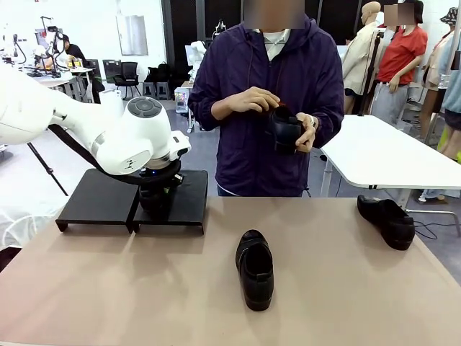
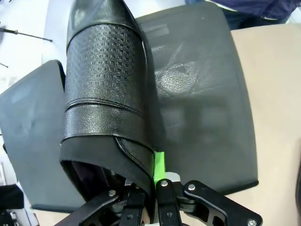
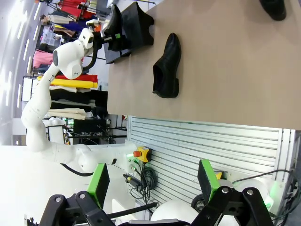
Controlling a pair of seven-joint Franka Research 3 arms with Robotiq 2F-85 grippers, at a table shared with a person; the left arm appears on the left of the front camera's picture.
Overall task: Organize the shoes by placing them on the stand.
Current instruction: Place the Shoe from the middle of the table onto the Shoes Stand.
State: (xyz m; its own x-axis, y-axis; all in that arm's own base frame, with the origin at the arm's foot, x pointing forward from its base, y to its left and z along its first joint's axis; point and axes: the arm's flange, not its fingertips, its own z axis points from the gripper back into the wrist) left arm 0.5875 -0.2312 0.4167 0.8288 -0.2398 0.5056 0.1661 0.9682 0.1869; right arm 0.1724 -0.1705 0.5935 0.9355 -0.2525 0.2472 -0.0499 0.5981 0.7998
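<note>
My left fingers [image 2: 159,167] clamp one shoe [image 2: 106,84] over the stand [image 2: 202,117]; my right fingers [image 3: 99,182] gape, holding nothing

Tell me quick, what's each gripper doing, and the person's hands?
Left gripper: closed on a shoe, at the stand.
Right gripper: open, holding nothing.
Person's hands: holding another shoe.
</note>
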